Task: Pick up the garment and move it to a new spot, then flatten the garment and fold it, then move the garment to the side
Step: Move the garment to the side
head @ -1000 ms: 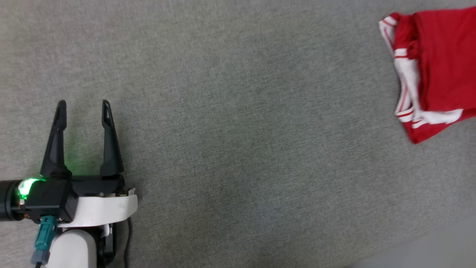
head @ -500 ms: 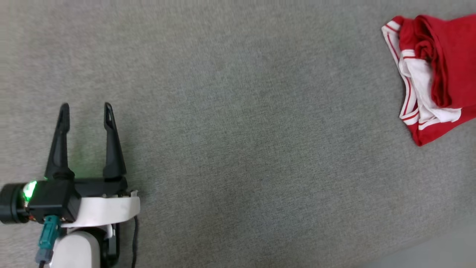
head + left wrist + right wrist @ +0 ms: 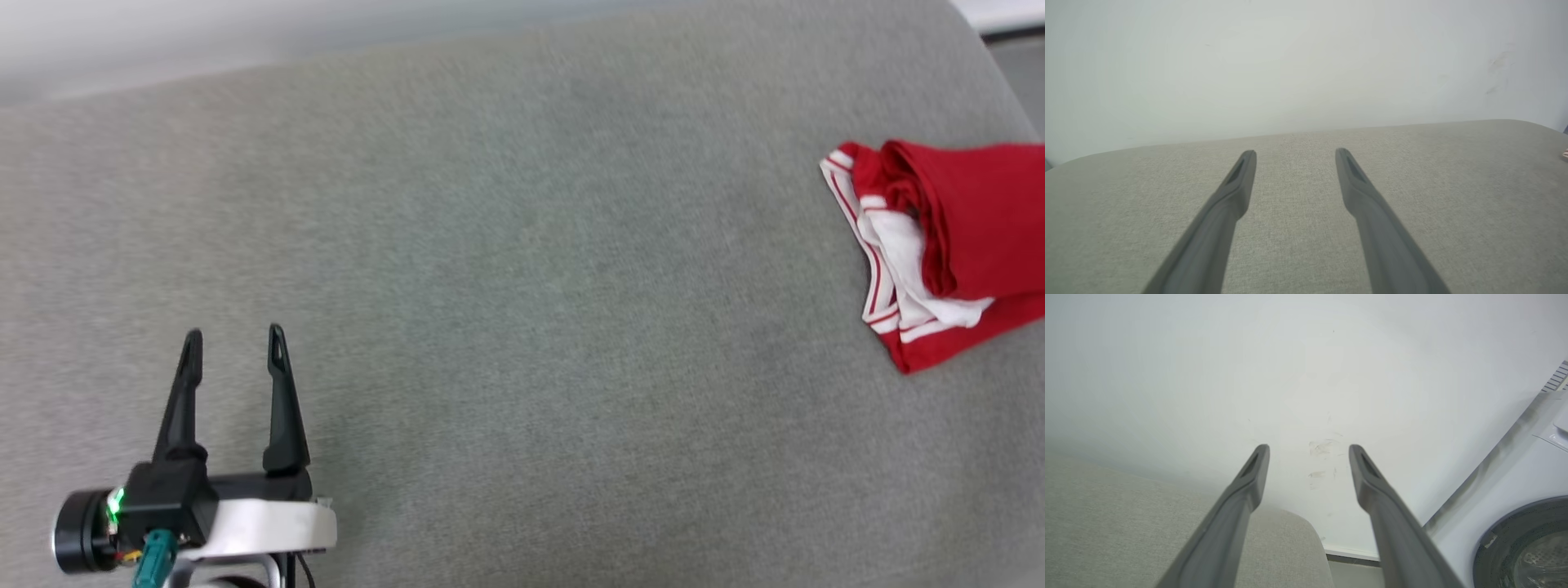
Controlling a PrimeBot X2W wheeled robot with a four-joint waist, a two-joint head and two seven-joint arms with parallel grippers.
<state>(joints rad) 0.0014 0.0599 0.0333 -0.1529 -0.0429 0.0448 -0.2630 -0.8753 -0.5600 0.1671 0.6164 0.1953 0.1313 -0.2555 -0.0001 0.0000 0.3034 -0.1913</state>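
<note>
The garment (image 3: pixel 980 220) lies folded at the far right of the grey cushion (image 3: pixel 522 286). Your left hand (image 3: pixel 235 331) is wide, empty and far off. Your right hand (image 3: pixel 1309 447), wide and empty too, is likely nearer.

**Entry: changes, earlier pics vs now**

1. Head cam: shifted, so the whole pic has slid down. This is not a move of the things. Far edge of grey padded surface (image 3: pixel 522 343) and a strip of pale wall (image 3: pixel 163 33) are now at top. The surface's rounded far-right corner (image 3: pixel 955 41) is now in frame.
2. Garment (image 3: pixel 980 229): left edge of top red layer was flat and straight approx 1 s ago. It is now rolled back in a bunched ridge, w/ more of white sleeve (image 3: pixel 898 249) uncovered.
3. Left hand (image 3: pixel 234 333): lower and smaller in pic w/ cam shift. Own move: can't tell. Green light (image 3: pixel 117 502) at wrist shows smaller.
</note>
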